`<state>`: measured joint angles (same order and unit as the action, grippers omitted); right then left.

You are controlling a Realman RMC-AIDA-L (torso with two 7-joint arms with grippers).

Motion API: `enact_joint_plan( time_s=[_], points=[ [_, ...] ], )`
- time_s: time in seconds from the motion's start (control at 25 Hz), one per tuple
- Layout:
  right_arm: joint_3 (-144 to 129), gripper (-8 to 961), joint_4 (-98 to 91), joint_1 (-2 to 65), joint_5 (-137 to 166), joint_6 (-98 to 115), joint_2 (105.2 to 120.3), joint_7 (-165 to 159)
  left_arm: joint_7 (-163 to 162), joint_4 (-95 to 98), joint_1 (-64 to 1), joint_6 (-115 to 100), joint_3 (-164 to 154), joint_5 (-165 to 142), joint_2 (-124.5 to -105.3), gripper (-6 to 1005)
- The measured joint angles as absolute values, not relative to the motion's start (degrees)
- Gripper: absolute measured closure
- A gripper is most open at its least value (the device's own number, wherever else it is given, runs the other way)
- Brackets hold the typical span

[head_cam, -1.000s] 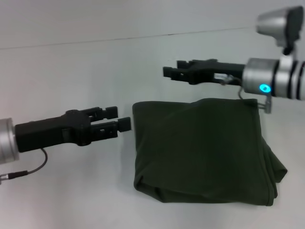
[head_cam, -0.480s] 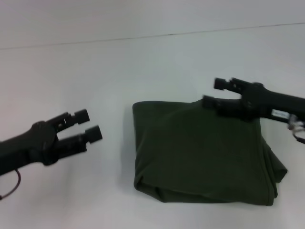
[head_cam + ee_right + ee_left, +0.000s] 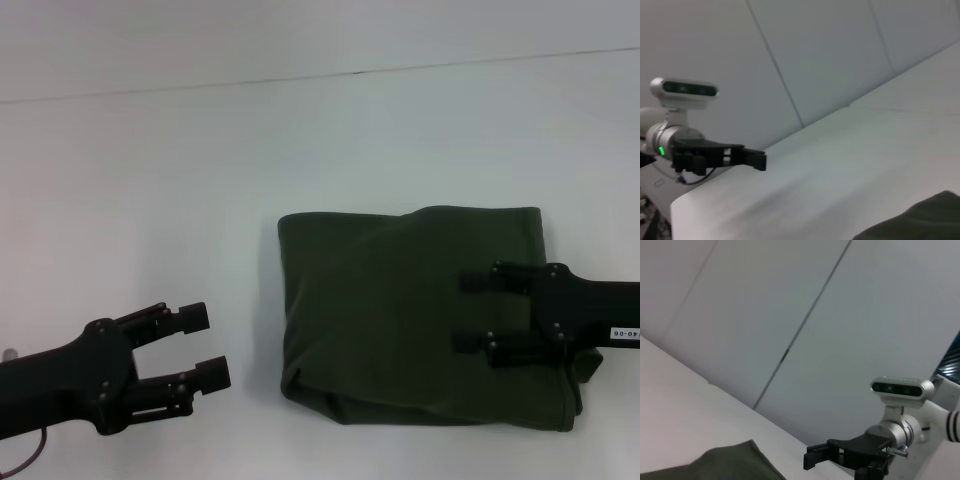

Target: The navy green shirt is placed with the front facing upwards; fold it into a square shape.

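The folded navy green shirt [image 3: 420,310] is overlapped by the open, empty right gripper [image 3: 478,312]; the open, empty left gripper [image 3: 200,347] is held beside it.

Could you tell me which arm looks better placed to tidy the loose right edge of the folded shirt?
Probably the right: the right gripper hangs open over the shirt near that edge, while the left gripper, also open, is off the cloth.

We see the right claw [image 3: 478,312] covering part of the navy green shirt [image 3: 400,310], whose lettering stays hidden. Both arms run off the head view's edges. In each wrist view only a shirt corner shows, cut by the frame.
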<state>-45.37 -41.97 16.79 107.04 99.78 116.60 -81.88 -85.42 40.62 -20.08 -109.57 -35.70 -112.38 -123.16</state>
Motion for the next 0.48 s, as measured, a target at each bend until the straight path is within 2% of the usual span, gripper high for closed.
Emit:
enact_joint_plan(
  time_s=[0.48],
  points=[
    [-45.42, 29, -45.91, 18.24, 111.91, 101.75, 116.88, -84.72, -85.8, 40.6, -20.51, -110.54, -35.61, -112.59, -123.05, 114]
  ],
)
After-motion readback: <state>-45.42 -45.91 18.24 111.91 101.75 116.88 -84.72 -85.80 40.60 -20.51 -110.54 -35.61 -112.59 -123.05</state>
